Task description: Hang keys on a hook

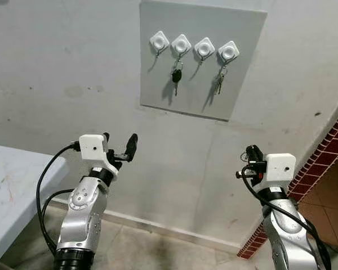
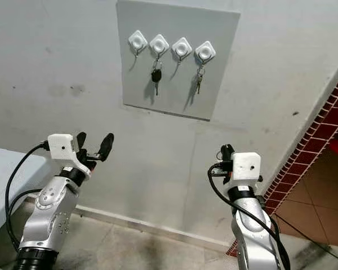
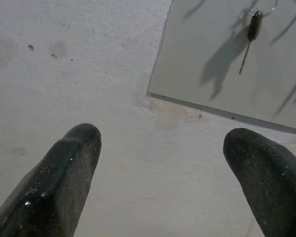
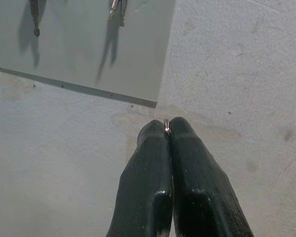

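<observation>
Right gripper (image 4: 167, 129) pinches a thin metal ring (image 4: 166, 126) below the board (image 1: 242, 67); left gripper (image 3: 163, 148) gapes wide; keys (image 1: 177, 76) hang from two hooks (image 1: 181, 45)

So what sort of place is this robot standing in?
Probably a home entryway or utility corner. A grey board on the bare wall holds four white hooks, two with keys. A red brick edge and a tiled floor lie below.
</observation>
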Tool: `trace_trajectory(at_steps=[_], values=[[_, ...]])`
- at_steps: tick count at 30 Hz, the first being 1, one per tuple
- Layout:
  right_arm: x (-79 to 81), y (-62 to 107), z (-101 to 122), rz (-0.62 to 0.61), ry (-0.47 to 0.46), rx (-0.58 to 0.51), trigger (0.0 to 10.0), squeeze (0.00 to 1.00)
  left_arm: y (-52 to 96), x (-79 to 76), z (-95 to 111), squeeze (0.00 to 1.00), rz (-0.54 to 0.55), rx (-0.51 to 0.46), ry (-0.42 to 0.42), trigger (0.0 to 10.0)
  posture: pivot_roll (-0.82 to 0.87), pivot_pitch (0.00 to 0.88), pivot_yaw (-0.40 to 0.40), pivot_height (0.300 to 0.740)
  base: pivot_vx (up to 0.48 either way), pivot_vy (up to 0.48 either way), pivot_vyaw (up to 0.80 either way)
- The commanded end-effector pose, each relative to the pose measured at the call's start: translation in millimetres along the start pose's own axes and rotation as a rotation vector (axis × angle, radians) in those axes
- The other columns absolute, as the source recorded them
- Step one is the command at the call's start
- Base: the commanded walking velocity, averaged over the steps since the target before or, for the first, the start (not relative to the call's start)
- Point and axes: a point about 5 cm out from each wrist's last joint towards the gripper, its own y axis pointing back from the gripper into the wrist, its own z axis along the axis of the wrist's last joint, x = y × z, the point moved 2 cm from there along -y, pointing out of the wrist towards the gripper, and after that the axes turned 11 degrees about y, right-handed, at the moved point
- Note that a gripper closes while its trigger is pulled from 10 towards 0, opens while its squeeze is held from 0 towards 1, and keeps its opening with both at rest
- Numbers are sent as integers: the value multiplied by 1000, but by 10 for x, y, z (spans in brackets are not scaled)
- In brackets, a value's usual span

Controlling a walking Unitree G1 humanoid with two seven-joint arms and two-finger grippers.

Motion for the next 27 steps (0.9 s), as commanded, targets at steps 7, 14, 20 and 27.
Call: trace_trajectory(at_steps=[7,14,20,27], values=[[27,21,3,-33,-30,2,10000,0,-5,-73,-11,0,-34,28,-23,10000,-10,0,-7,740,0,0,0],[22,57,-38,-53,-37,18,10000,0,-45,-64,-35,0,-33,60,-2,10000,-13,0,3,740,0,201,0],[24,42,-34,-60,-39,21,10000,0,-48,-37,-30,0,-15,62,-15,10000,-7,0,2,740,0,389,0],[39,41,-24,-53,-39,17,10000,0,-27,-40,-29,0,-13,60,-19,10000,-5,0,-3,740,0,0,0]])
